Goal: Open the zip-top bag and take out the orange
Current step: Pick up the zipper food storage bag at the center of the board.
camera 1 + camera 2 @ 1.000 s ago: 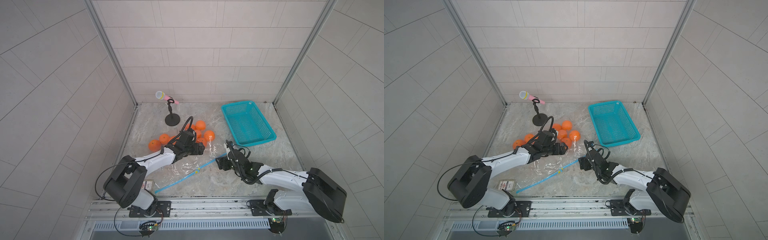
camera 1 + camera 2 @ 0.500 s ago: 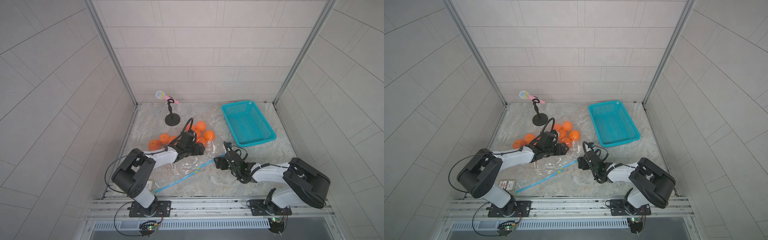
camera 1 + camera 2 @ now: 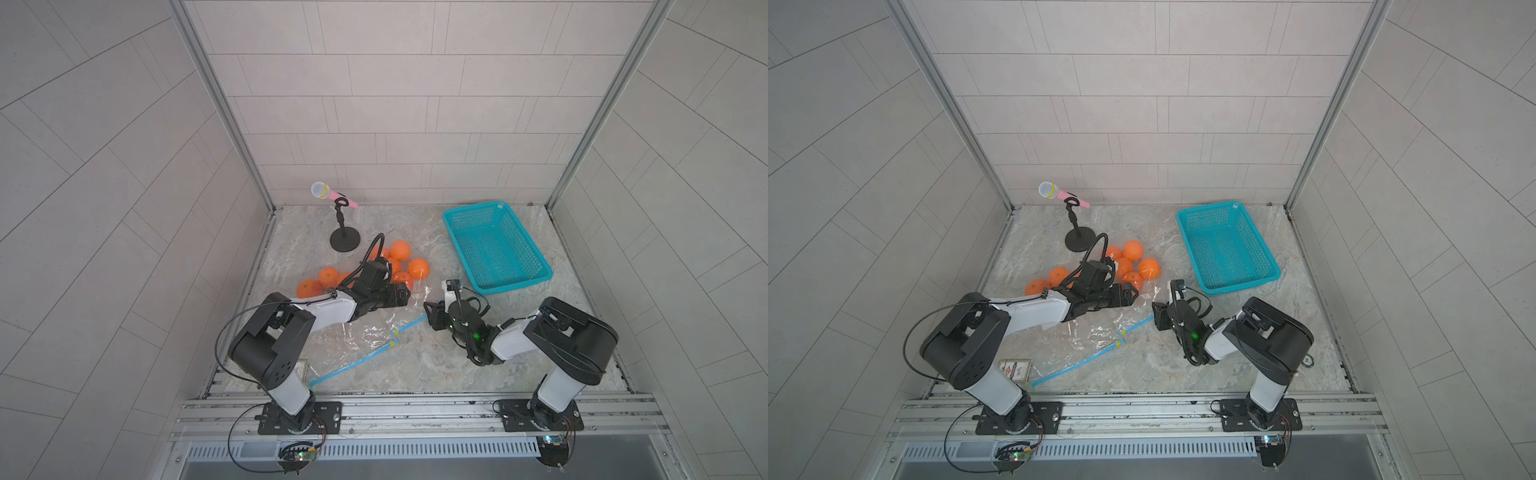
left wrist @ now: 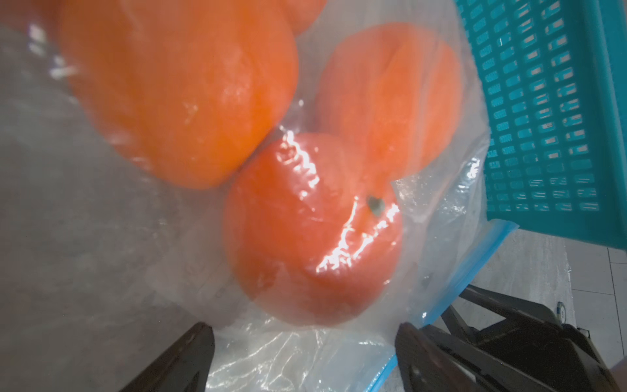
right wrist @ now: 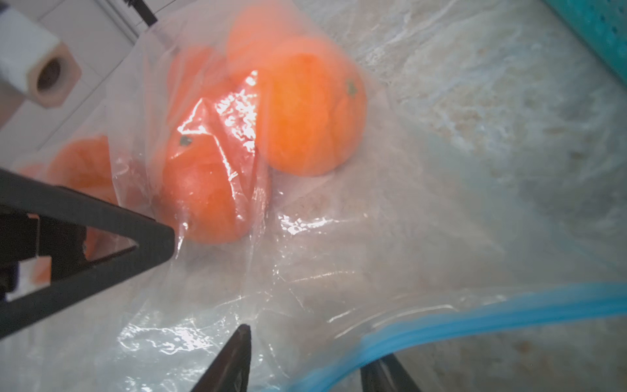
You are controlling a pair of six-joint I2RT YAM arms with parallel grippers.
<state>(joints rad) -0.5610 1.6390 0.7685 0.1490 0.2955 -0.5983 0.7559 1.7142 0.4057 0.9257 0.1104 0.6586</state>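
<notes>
A clear zip-top bag (image 3: 365, 336) with a blue zip strip (image 3: 353, 365) lies crumpled on the marble floor, and several oranges (image 3: 400, 250) are bunched at its far end. My left gripper (image 3: 405, 293) lies low beside them. In the left wrist view it (image 4: 303, 334) is open, with a plastic-covered orange (image 4: 312, 230) just ahead of its fingers. My right gripper (image 3: 430, 311) sits at the bag's right edge. In the right wrist view its jaws (image 5: 314, 349) stand apart with the blue zip strip (image 5: 475, 322) running between them.
A teal basket (image 3: 494, 249) stands at the back right, close to the right gripper. A toy microphone on a black stand (image 3: 343, 232) rises behind the oranges. A small card (image 3: 1015, 369) lies near the front left by the left arm's base.
The right gripper has slid left to the bag's zip edge and its jaws have narrowed around the strip. The left gripper stays open by the oranges.
</notes>
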